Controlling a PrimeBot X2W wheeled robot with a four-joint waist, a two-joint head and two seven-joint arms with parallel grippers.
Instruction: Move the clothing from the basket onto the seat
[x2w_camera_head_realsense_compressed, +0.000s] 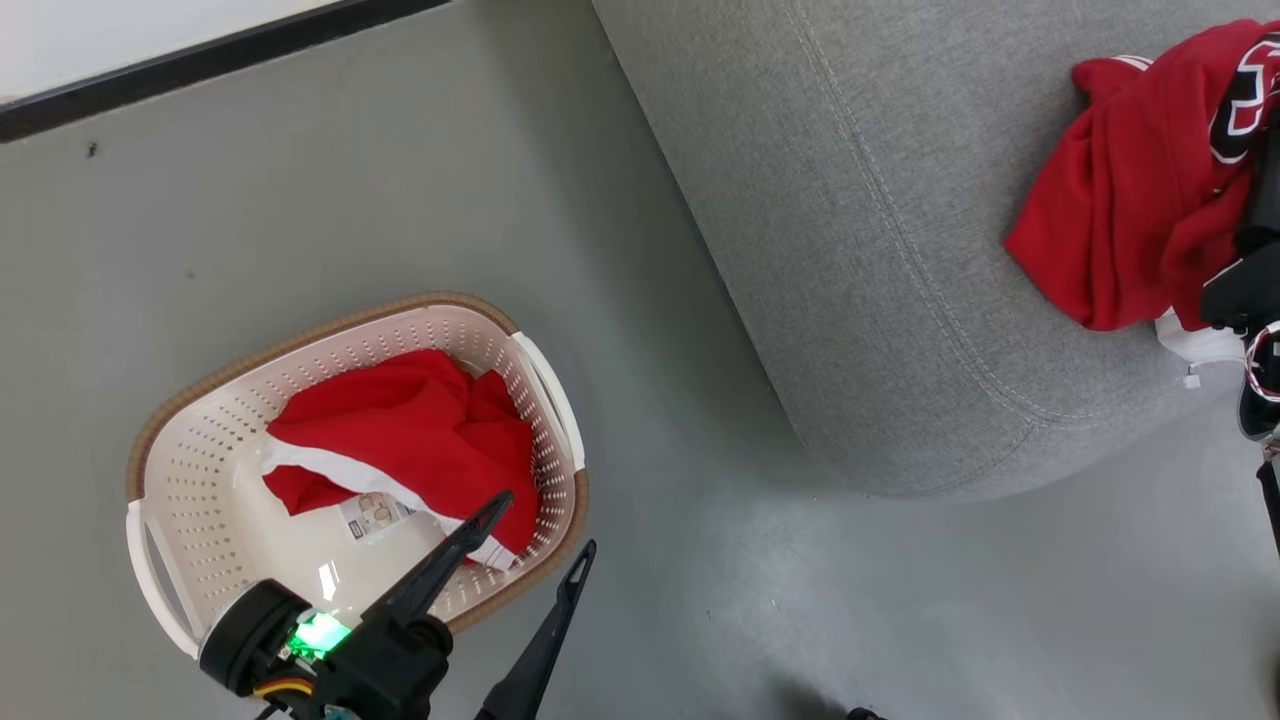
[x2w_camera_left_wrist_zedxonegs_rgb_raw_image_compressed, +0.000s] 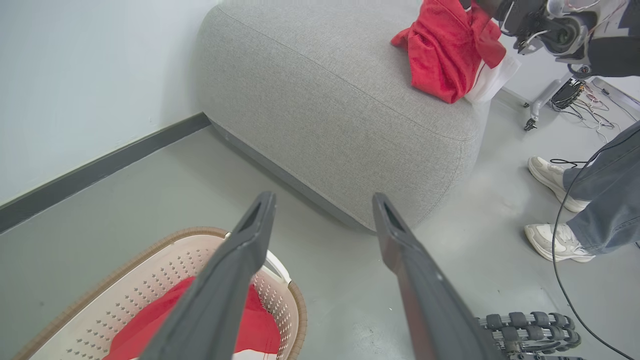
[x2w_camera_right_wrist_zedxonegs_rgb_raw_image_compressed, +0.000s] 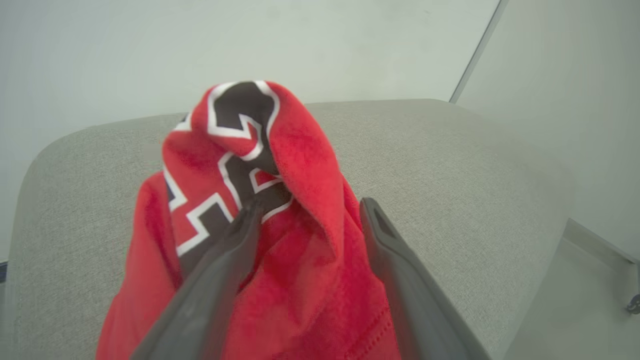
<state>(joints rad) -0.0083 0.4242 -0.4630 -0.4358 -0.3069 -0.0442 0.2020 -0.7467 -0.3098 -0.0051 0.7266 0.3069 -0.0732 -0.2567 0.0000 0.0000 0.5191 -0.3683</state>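
The grey seat (x2w_camera_head_realsense_compressed: 900, 250) carried your numbered red jersey (x2w_camera_head_realsense_compressed: 1110, 210) near its rounded edge. The basket (x2w_camera_head_realsense_compressed: 200, 400), well apart across bare floor, held the other red garment (x2w_camera_head_realsense_compressed: 410, 430). Your left end effector (x2w_camera_head_realsense_compressed: 548, 520) hung apart over the basket's rim. Your right end effector (x2w_camera_right_wrist_zedxonegs_rgb_raw_image_compressed: 311, 207) stood apart, with jersey fabric between its fingers.

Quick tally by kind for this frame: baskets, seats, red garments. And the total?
Basket: 1
Seat: 1
Red garments: 2, with the numbered garment on the seat and the striped garment in the basket
Total: 4
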